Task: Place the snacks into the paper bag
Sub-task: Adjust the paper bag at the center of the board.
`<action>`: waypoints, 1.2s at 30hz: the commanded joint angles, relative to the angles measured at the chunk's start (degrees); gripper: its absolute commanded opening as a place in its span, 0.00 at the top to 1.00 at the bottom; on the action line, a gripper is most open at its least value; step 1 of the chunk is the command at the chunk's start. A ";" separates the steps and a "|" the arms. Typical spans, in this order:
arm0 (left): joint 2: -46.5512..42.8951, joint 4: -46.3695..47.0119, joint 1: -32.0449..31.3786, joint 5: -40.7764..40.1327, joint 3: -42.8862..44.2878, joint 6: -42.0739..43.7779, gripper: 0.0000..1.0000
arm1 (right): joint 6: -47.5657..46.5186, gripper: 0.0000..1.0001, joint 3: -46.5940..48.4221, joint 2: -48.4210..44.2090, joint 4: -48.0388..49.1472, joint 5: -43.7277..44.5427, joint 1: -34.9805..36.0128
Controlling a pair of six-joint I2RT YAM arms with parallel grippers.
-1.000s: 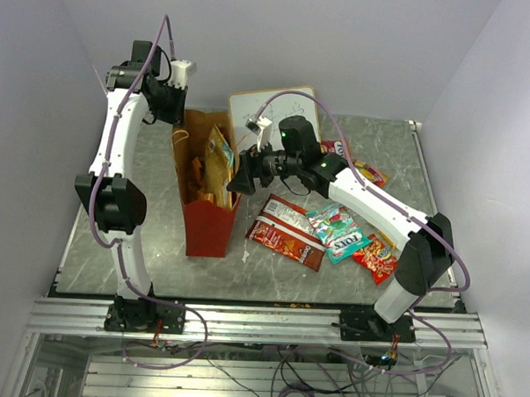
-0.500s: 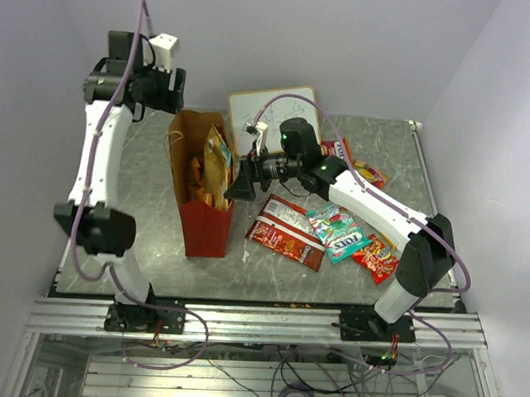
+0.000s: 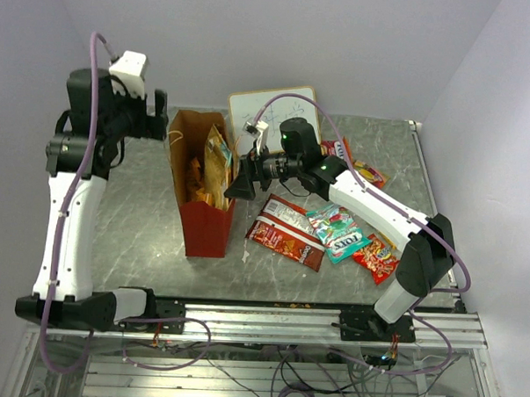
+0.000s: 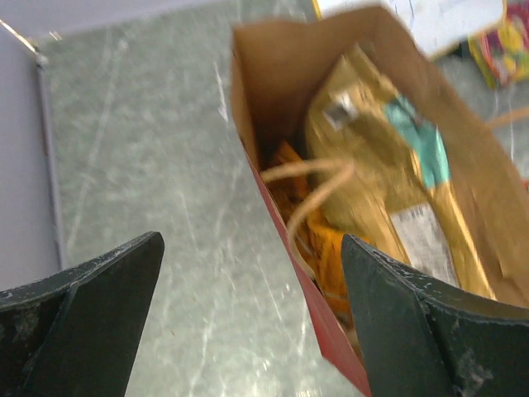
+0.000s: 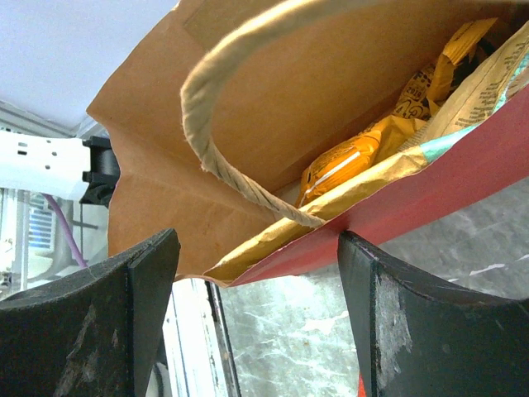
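Note:
The paper bag stands upright left of centre, red outside and brown inside, with gold and orange snacks in it. More snacks lie to its right: a long red chip bag, a teal packet and a red-orange packet. My left gripper hangs open just left of the bag's far rim, holding nothing. In the left wrist view the left gripper looks down at the bag's left wall and a gold packet. My right gripper is open at the bag's right rim. The right wrist view shows the right gripper with that rim and a twisted handle in front of the fingers.
A small whiteboard lies behind the bag. Two more packets sit at the back right beside my right arm. The grey marble table ends in a metal rail at the front, and walls close in on both sides.
My left gripper has opened and the left arm has swung up and to the left, away from the bag's far rim. The right gripper has barely moved.

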 commanded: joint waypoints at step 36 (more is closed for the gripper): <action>6.62 3.89 -4.71 2.03 -6.24 3.42 0.93 | -27.59 0.06 7.74 -7.89 -22.08 4.56 -1.67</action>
